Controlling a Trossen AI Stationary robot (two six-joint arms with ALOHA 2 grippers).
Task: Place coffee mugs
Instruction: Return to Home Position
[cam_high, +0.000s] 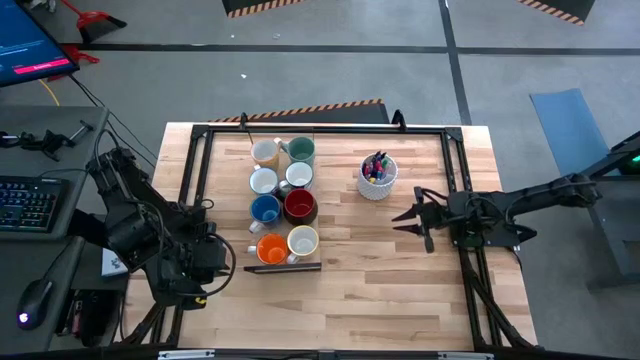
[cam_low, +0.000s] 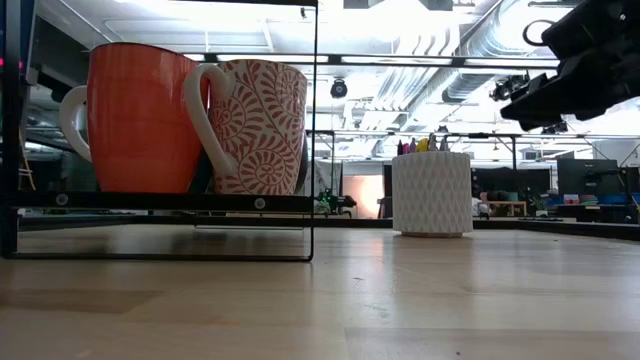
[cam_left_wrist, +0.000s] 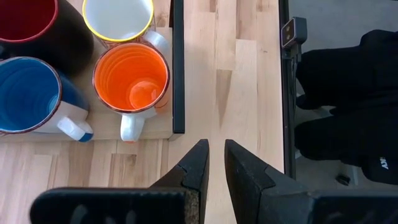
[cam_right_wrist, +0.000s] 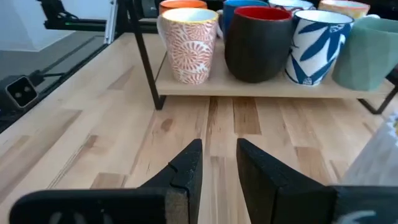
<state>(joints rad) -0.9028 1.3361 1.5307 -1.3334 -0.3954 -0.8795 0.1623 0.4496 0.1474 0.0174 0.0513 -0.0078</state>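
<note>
Left gripper (cam_high: 215, 262), empty, slightly parted, at 9 o'clock of orange ceramic mug (cam_high: 271, 248); a wide swing home could clip it. Right gripper (cam_high: 403, 221) same, well clear.

Low view: I see only 2 mugs, the orange mug (cam_low: 135, 115) and the patterned mug (cam_low: 260, 125); the others on the shelf (cam_low: 160, 201) are hidden behind them. Right arm (cam_low: 590, 55) is cut by the top-right edge. Left wrist view: dark red mug (cam_left_wrist: 31, 22) and blue mug (cam_left_wrist: 26, 93) clipped at the edge. Right wrist view: teal mug (cam_right_wrist: 371, 53) clipped too.
</note>
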